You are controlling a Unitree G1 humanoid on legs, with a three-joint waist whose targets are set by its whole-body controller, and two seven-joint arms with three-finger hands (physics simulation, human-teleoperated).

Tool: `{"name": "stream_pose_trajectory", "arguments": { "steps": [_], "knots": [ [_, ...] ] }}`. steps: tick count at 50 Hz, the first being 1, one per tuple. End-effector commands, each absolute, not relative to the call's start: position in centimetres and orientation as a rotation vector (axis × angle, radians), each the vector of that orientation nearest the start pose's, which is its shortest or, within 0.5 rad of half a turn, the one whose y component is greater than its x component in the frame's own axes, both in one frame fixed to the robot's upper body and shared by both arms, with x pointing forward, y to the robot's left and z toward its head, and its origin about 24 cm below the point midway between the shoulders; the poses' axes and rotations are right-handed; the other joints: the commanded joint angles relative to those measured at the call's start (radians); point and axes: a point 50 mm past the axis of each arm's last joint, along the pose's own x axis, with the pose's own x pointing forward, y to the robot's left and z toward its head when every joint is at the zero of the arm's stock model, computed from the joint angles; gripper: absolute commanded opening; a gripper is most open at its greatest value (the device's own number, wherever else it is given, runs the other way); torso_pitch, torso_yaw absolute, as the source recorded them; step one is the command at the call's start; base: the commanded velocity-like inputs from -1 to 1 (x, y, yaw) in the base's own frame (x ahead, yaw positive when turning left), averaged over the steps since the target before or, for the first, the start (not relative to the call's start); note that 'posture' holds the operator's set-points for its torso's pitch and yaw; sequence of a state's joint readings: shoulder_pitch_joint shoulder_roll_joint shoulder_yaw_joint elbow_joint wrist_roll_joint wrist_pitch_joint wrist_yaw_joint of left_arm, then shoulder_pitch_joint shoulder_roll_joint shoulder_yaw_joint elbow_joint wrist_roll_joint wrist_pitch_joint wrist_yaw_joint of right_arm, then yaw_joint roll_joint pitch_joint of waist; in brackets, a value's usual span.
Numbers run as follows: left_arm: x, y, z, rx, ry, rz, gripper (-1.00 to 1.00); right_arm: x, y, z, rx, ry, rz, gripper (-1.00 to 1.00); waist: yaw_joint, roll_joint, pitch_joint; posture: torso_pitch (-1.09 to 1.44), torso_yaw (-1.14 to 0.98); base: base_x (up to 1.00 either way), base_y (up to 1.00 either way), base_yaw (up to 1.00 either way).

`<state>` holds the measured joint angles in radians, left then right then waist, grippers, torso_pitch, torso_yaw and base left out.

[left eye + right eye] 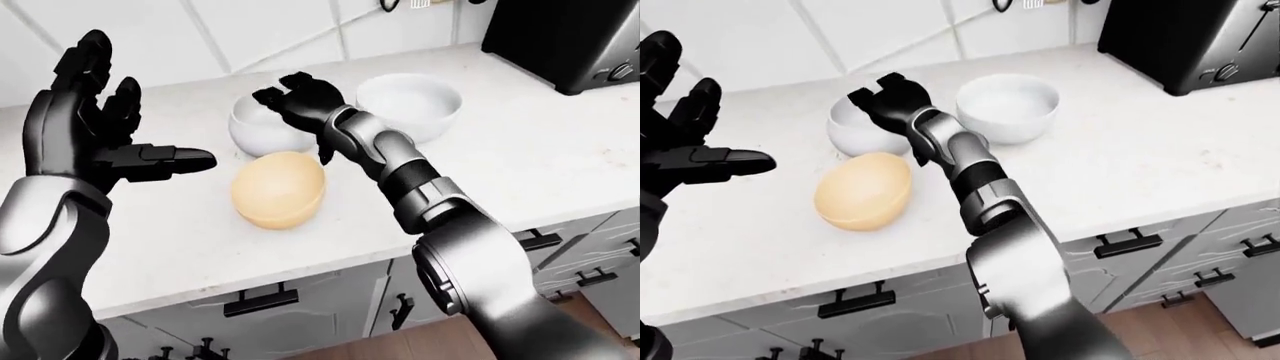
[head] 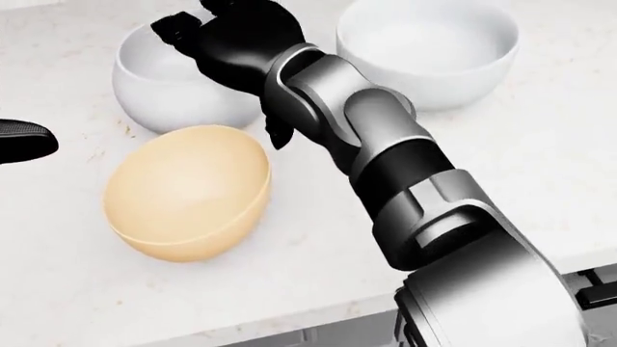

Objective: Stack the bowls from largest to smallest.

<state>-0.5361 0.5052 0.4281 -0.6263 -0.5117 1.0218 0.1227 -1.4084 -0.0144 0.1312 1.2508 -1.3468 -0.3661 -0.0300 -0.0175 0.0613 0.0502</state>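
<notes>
Three bowls stand apart on the white counter (image 1: 520, 165). A small white bowl (image 1: 250, 129) is left of a larger white bowl (image 1: 410, 105). A tan bowl (image 1: 278, 189) lies tilted below them. My right hand (image 1: 290, 101) reaches over the small white bowl's right rim, with its fingers (image 2: 179, 27) above the bowl's inside and its thumb (image 2: 280, 134) down outside the wall, not closed on it. My left hand (image 1: 130, 112) is open and empty, raised at the left, with one finger pointing toward the tan bowl.
A black toaster (image 1: 570, 37) stands at the top right against the tiled wall (image 1: 250, 30). The counter's edge runs along the lower part of the view, with grey drawers and black handles (image 1: 262, 300) below it.
</notes>
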Motion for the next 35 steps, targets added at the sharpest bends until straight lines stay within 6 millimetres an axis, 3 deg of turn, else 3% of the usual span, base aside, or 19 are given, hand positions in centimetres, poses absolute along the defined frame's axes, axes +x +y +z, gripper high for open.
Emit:
{"name": "stream_pose_trajectory", "arguments": {
  "steps": [1,12,21,30,31,33,35],
  "knots": [
    [25.0,23.4,27.9,0.065,-0.327,0.118,1.00,40.1,0.5,25.0,-1.610,-0.706,0.395,0.52,0.000,0.007,-0.029,0.00,0.00,0.00,0.00,0.00],
    [25.0,23.7,28.0,0.062,-0.339,0.119,1.00,40.4,0.3,23.9,-1.592,-0.678,0.373,0.34,0.000,0.009,-0.031,0.00,0.00,0.00,0.00,0.00],
    [24.9,23.9,27.7,0.063,-0.336,0.123,1.00,40.3,0.7,22.6,-1.575,-0.657,0.354,0.04,0.001,0.011,-0.032,0.00,0.00,0.00,0.00,0.00],
    [25.0,24.1,27.6,0.066,-0.336,0.126,1.00,40.3,0.9,23.8,-1.559,-0.675,0.277,-0.51,0.001,0.013,-0.032,0.00,0.00,0.00,0.00,0.00],
    [25.0,24.1,27.6,0.067,-0.336,0.126,1.00,40.3,1.0,24.3,-1.554,-0.685,0.263,-0.75,0.001,0.013,-0.033,0.00,0.00,0.00,0.00,0.00],
    [25.0,24.1,27.5,0.065,-0.335,0.125,1.00,40.3,0.9,25.1,-1.554,-0.698,0.239,-1.00,0.001,0.013,-0.032,0.00,0.00,0.00,0.00,0.00],
    [25.0,23.9,27.6,0.066,-0.337,0.122,1.00,40.3,0.9,26.3,-1.557,-0.715,0.215,-1.00,0.001,0.013,-0.031,0.00,0.00,0.00,0.00,0.00]
  ]
}}
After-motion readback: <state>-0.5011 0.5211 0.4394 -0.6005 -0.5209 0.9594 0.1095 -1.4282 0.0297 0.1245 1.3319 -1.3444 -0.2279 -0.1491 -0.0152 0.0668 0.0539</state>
